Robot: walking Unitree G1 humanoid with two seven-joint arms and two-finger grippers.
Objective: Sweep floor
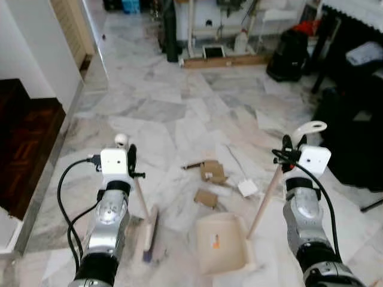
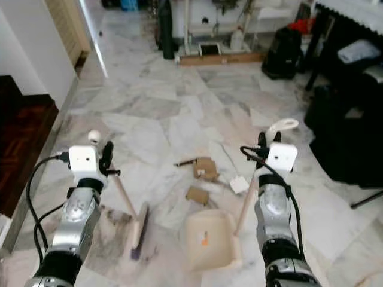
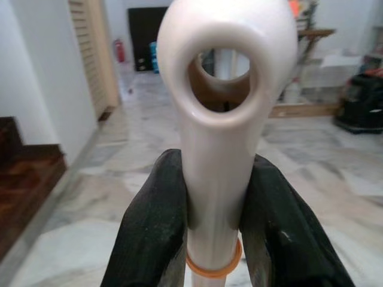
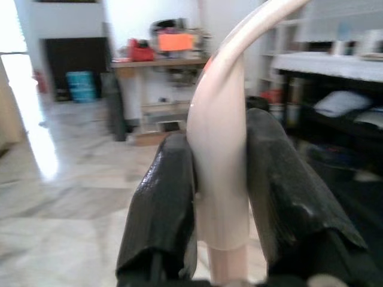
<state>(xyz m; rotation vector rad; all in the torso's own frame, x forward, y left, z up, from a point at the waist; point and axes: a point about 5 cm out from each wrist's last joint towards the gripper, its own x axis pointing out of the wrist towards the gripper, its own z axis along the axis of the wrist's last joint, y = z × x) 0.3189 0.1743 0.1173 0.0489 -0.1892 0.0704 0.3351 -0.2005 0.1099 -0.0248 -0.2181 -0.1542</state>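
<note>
We stand on a marble floor (image 1: 179, 113) with a tool in each claw. Our left gripper (image 3: 212, 203) is closed on the cream handle of the broom (image 1: 145, 224), clamping it just below the hanging hole at its tip; the handle slants down to the broom head, which rests on the floor in front of our left arm. Our right gripper (image 4: 218, 197) is closed on the curved cream top of the dustpan handle (image 1: 266, 194), which runs down at an angle to the dustpan (image 1: 222, 244). The dustpan lies flat on the floor between our two arms, with an orange mark on its inner face. Just beyond it lie the scraps: a flat piece of cardboard (image 1: 205, 198) nearest the pan, a small brown box (image 1: 212, 171) a little farther off, and a white scrap (image 1: 248, 188) to the right of these. A dark wooden step (image 1: 27, 140) borders the floor on our left, and black furniture (image 1: 353, 119) stands on our right.
</note>
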